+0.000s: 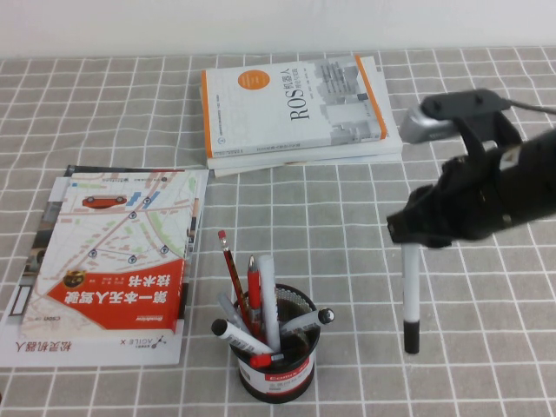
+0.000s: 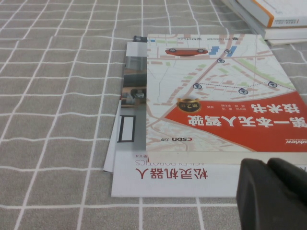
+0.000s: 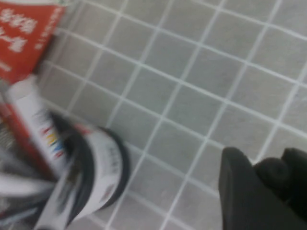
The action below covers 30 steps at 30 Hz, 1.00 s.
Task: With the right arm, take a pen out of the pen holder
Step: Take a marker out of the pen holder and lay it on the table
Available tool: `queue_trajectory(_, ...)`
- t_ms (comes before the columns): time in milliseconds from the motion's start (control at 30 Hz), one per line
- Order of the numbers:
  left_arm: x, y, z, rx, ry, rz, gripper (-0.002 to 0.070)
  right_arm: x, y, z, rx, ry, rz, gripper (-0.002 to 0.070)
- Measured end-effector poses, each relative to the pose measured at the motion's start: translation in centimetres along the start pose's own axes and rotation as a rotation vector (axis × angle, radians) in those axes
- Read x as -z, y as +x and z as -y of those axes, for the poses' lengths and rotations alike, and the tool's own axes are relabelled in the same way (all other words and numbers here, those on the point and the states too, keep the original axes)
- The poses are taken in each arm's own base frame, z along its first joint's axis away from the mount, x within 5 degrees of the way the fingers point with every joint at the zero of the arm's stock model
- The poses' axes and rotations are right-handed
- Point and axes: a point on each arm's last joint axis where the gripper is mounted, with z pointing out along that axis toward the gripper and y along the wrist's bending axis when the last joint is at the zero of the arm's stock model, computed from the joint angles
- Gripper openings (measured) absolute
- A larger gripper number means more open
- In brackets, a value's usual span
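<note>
Your right gripper (image 1: 410, 240) is clamping a white pen (image 1: 410, 291), dangling it upright just right of the pen holder (image 1: 276, 375), apart from it; your left gripper (image 2: 267, 167) is hovering closed, empty, beside the books (image 2: 216, 120).

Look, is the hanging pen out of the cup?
Out: pen hangs from right hand beside pen holder; left hand near the books.
</note>
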Motion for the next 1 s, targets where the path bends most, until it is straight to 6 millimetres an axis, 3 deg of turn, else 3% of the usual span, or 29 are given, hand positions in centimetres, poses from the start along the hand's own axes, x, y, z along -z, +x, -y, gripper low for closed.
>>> queue_trajectory(200,0.0,0.0,0.0,0.000,0.000,0.000,-0.0003,-1.0,-3.4,0.5,-0.002,0.082,-0.024,0.0119)
queue_trajectory(367,0.0,0.0,0.0,0.000,0.000,0.000,-0.0003,-3.0,-5.4,1.0,-0.037,0.093,-0.083,0.0119)
queue_trajectory(667,0.0,0.0,0.0,0.000,0.000,0.000,-0.0003,-6.5,-7.2,4.4,-0.169,0.130,-0.165,0.0119)
queue_trajectory(833,0.0,0.0,0.0,0.000,0.000,0.000,-0.0003,-7.7,-7.8,5.0,-0.193,0.124,-0.192,0.0119)
queue_trajectory(1000,0.0,0.0,0.0,0.000,0.000,0.000,-0.0003,-10.2,-7.9,5.6,-0.218,0.111,-0.236,0.0119)
